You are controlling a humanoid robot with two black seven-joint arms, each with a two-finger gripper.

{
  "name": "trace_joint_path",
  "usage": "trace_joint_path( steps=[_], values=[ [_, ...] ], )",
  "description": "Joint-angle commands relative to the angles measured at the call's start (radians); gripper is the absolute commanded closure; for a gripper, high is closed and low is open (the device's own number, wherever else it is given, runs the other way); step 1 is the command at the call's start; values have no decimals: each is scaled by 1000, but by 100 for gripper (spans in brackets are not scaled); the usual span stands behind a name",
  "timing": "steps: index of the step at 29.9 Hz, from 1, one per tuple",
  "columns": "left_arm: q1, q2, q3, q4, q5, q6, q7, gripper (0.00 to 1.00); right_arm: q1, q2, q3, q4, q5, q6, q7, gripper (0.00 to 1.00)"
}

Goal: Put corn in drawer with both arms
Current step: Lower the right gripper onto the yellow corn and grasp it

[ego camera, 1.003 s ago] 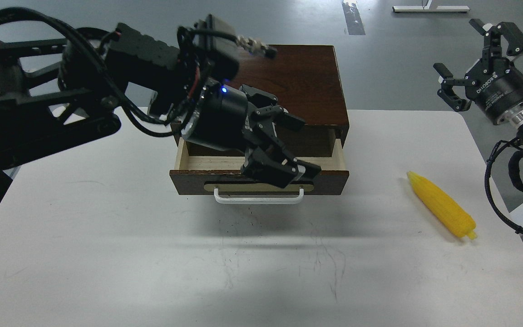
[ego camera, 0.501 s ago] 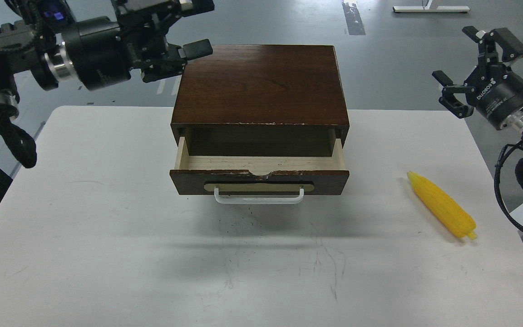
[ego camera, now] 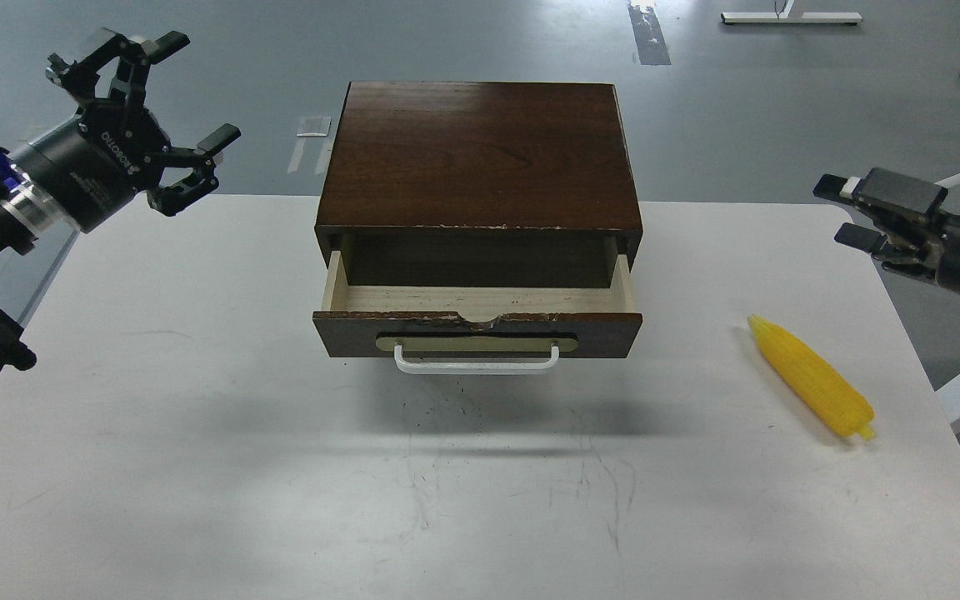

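The white surface (ego camera: 197,433) carries the cabinet (ego camera: 480,158), its drawer (ego camera: 480,333) pulled partly open. The corn (ego camera: 810,386) lies well right of it, untouched. The right tool (ego camera: 851,212), fingers apart, should descend across the cob's thick middle (the taper invites slipping). The left tool (ego camera: 165,108), fingers spread, holds nothing.

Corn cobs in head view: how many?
1. The bright yellow plastic corn cob lies on the white table, right of the open dark brown wooden drawer. The drawer's visible inside shows none.
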Motion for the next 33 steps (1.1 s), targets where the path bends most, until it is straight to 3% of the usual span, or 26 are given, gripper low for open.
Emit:
trace_joint_path(
  steps=[1,7,12,20,33],
  values=[
    [35,-14,-35,1,-1,0,0,1,-2,-25,-23,0,-236,-3,0,0],
    [37,-8,-41,-11,-1,0,0,1,-5,-26,-117,-18,-426,-26,0,0],
    [40,-3,-47,-15,-1,0,0,1,-3,-7,-192,-58,-442,-94,0,1],
    [40,-5,-49,-16,2,0,0,1,-5,78,-220,-141,-503,-111,0,1],
    [43,3,-62,-16,1,0,0,1,-6,196,-373,-260,-503,-298,0,2]
  ],
)
